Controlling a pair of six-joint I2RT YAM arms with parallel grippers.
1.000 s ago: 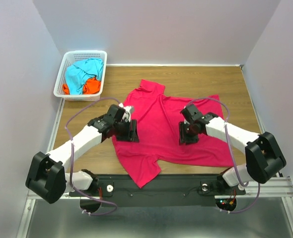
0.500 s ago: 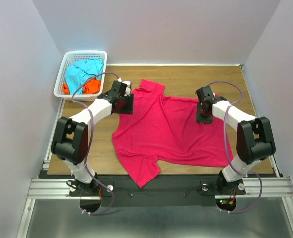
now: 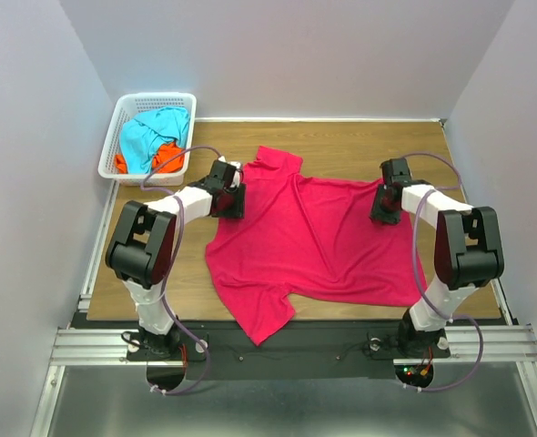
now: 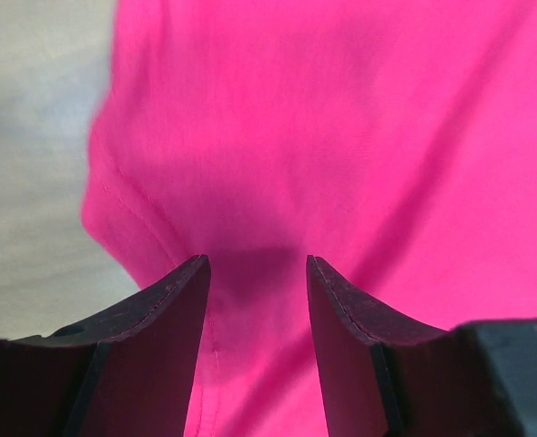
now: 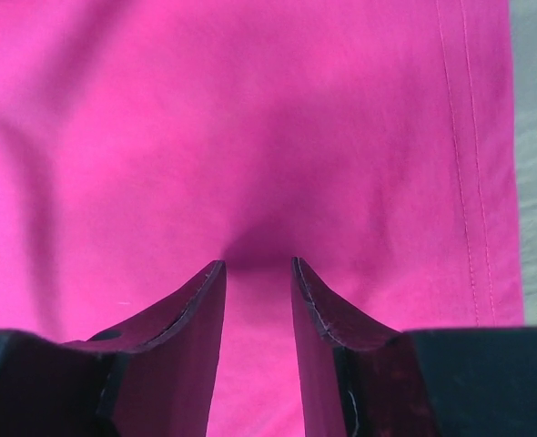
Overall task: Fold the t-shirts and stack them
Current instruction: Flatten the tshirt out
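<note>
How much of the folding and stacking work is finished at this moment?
Done: nothing is folded or stacked yet; the crimson-pink t-shirt lies spread flat on the table. In hand: the left gripper and right gripper sit with jaws open on it near its left and right edges, seemingly ready to pinch. Left: fold it, then the turquoise t-shirt and orange t-shirt, both crumpled in the white basket.

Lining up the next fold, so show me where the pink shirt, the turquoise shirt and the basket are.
pink shirt (image 3: 314, 241), top view, middle of its body.
turquoise shirt (image 3: 146, 137), top view, bunched cloth inside the basket.
basket (image 3: 111, 146), top view, its left wall.
</note>
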